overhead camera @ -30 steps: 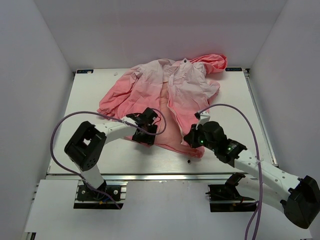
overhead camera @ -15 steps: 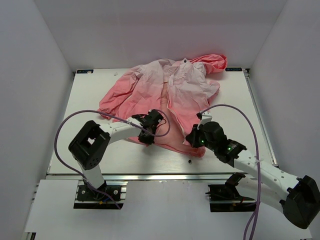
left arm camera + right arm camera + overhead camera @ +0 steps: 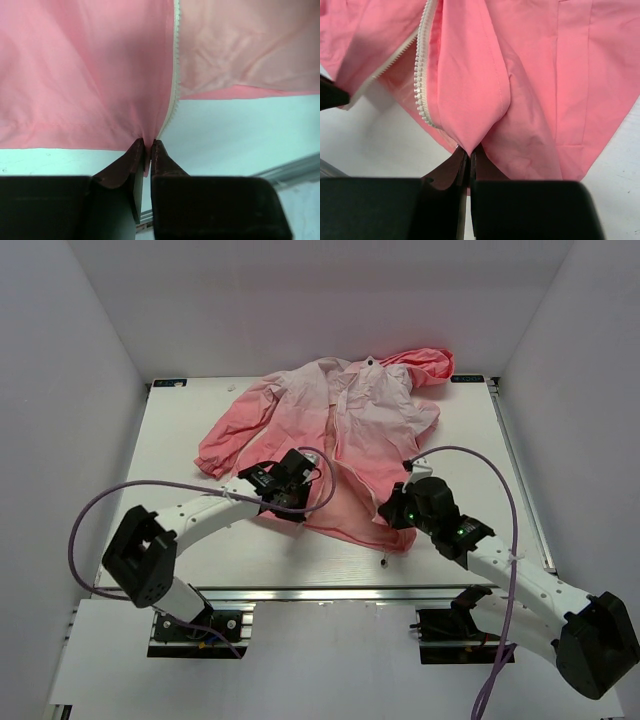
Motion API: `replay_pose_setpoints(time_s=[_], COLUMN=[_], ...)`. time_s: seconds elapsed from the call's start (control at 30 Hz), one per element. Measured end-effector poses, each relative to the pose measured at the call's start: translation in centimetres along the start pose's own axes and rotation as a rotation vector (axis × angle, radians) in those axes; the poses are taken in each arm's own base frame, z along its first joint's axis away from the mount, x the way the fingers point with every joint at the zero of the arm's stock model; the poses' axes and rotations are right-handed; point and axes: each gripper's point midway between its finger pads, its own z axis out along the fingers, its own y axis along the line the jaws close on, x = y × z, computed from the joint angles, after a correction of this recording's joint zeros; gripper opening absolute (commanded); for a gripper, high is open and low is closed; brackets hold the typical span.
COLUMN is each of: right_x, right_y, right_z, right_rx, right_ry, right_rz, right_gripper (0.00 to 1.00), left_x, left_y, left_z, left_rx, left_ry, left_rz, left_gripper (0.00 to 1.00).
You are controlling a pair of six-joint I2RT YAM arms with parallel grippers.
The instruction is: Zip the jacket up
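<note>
The jacket lies spread on the white table, one sleeve toward the far right corner, pale pink up at the shoulders and deeper coral at the hem nearest the arms. Its front is unzipped at the bottom, the two panels parted. The left gripper is clamped on the bottom edge of one front panel, right at the foot of the white zipper – the teeth run straight up from its fingertips. The right gripper is pinched tight on a fold of coral fabric at the hem of the other panel, with that side's row of zipper teeth just to the left of the fold. Both grippers sit low over the near hem, well apart from each other.
</note>
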Motion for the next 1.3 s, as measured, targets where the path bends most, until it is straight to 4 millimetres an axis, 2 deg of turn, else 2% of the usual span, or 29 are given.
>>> replay_pose_setpoints(time_s=[0.2, 0.37, 0.53, 0.63, 0.77, 1.03, 1.3], right_x=[-0.9, -1.7, -3.1, -3.9, -4.4, -6.4, -8.0], right_y=[-0.6, 2.1, 4.8, 6.0, 7.1, 8.8, 10.0], right_z=[0.1, -0.3, -0.8, -1.1, -1.5, -2.7, -3.6], right_rx=[-0.021, -0.175, -0.317, -0.39, -0.461, -0.577, -0.646], right_ry=[-0.016, -0.035, -0.09, -0.138, -0.194, -0.337, -0.422], right_rz=[0.003, -0.035, -0.049, -0.054, -0.051, -0.048, -0.051], right_gripper=[0.0, 0.0, 0.0, 0.0, 0.0, 0.0, 0.0], left_x=[-3.2, -6.3, -8.9, -10.1, -11.0, -10.8, -11.7], left_y=[-1.5, -3.4, -6.3, -7.4, -8.2, -9.0, -9.5], left_z=[-4.5, -7.8, -9.5, -10.3, -11.2, -11.6, -13.1], left_rx=[0.107, 0.218, 0.374, 0.438, 0.518, 0.666, 0.752], left_ry=[-0.164, -0.327, -0.434, -0.494, -0.569, -0.647, -0.706], left_rz=[0.001, -0.008, -0.012, -0.044, -0.113, -0.294, -0.36], left_gripper=[0.0, 0.0, 0.0, 0.0, 0.0, 0.0, 0.0])
